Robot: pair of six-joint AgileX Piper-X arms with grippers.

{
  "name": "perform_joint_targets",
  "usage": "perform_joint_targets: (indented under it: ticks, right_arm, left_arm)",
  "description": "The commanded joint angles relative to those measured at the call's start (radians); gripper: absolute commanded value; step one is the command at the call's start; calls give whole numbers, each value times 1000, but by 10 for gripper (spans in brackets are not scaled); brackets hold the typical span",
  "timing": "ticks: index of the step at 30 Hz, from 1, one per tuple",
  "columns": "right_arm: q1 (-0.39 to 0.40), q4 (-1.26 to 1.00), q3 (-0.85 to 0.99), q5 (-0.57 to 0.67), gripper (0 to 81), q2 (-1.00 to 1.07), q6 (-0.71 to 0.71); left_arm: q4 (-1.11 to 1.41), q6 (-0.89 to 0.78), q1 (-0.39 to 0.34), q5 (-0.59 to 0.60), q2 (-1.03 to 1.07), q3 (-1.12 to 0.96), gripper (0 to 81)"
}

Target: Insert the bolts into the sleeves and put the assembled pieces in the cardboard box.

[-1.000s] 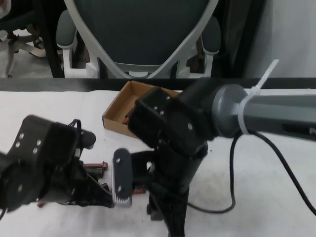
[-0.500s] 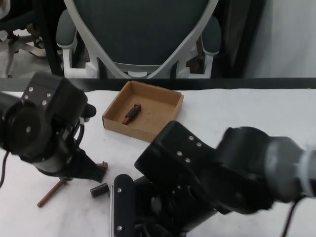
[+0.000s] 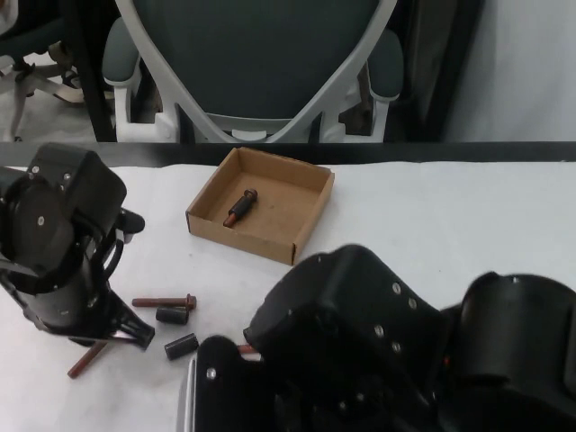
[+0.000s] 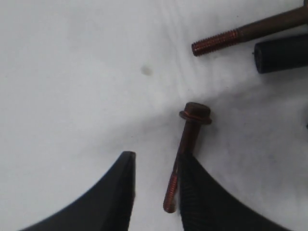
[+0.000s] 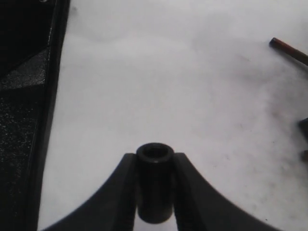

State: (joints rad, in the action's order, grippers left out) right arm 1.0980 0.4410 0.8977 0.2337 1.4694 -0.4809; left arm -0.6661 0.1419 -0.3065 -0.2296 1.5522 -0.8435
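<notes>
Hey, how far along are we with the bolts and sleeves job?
Done: one assembled piece lies in the box. In hand: the right gripper is shut on a sleeve; the left gripper is open above a bolt on the bench. Left: no bolt is in that sleeve yet, and two more bolts and two sleeves lie loose.

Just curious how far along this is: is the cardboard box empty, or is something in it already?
Not empty: one assembled piece lies inside the cardboard box.
</notes>
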Motion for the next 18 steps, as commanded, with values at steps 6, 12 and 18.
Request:
perform_joint_targets:
  ticks: [6, 12, 18]
  right_arm:
    - [17, -16, -36, 11, 2, -15, 10]
    - [17, -20, -59, 11, 2, -15, 10]
    - [18, -20, -63, 11, 2, -15, 16]
  left_arm:
    - [7, -4, 6, 90, 46, -23, 291]
    - [36, 9, 6, 90, 59, -23, 291]
    - [60, 9, 6, 90, 131, -23, 291]
